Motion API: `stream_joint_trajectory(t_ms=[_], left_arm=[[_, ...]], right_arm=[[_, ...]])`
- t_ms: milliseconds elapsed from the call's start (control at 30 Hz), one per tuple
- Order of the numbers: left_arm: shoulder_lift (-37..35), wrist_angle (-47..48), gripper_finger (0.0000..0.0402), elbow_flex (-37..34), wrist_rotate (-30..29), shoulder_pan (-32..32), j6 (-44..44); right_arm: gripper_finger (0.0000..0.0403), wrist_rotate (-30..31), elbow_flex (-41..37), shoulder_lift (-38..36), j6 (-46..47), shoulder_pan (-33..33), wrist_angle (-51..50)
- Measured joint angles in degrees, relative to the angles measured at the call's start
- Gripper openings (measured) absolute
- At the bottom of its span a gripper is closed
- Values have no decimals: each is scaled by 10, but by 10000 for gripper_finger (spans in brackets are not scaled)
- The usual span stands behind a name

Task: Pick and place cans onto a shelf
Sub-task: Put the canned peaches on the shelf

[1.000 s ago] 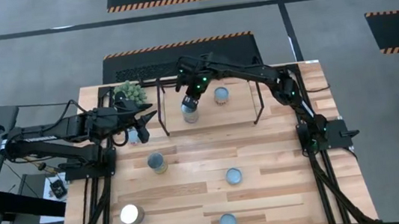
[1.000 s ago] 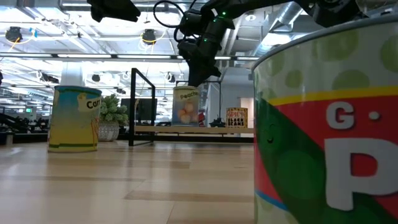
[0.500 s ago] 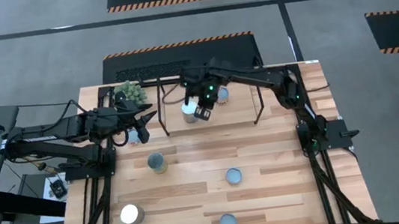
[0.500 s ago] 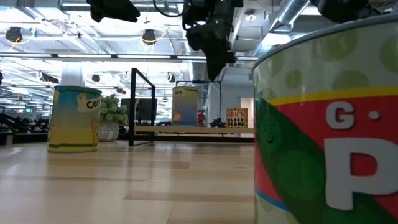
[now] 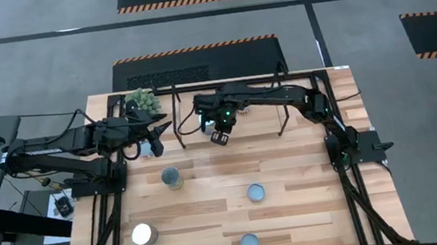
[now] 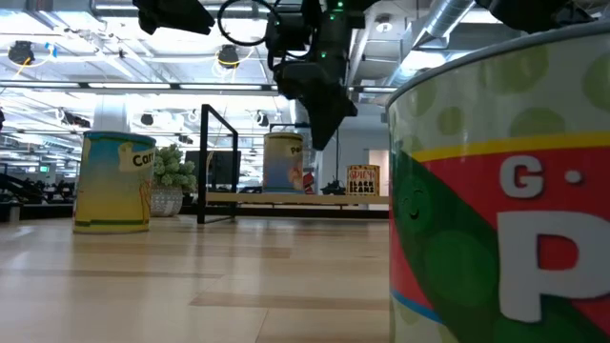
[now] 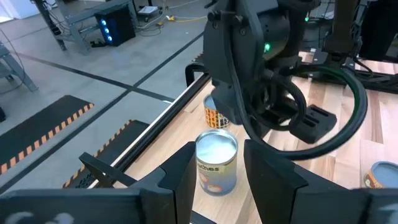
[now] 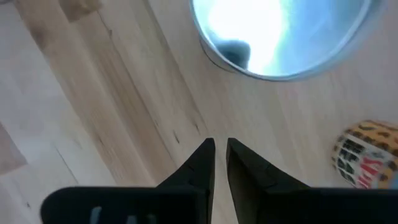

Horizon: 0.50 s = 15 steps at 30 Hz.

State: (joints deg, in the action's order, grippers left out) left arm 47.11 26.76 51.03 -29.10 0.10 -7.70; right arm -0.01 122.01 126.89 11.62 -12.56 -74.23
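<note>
Cans (image 7: 216, 163) shiny metal, paper labels; shelf (image 5: 236, 129) board matt wood.

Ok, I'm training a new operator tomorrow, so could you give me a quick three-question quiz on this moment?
1. True or false: the right gripper holds a can.
2. The potted plant stands: A) on the shelf between cans; B) at the table's far left corner, beside the shelf; C) at the table's near edge.
3. How many cans stand on the shelf?

Key: 1 false, its fingers are empty; 2 B; 3 two.
</note>
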Motion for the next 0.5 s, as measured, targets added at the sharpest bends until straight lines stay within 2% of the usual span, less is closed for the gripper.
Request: stream_joint_trajectory(t_ms=[500], left_arm=[[0, -1, 126, 0, 0, 0, 0]], right_arm=[[65, 0, -15, 0, 1, -25, 137]])
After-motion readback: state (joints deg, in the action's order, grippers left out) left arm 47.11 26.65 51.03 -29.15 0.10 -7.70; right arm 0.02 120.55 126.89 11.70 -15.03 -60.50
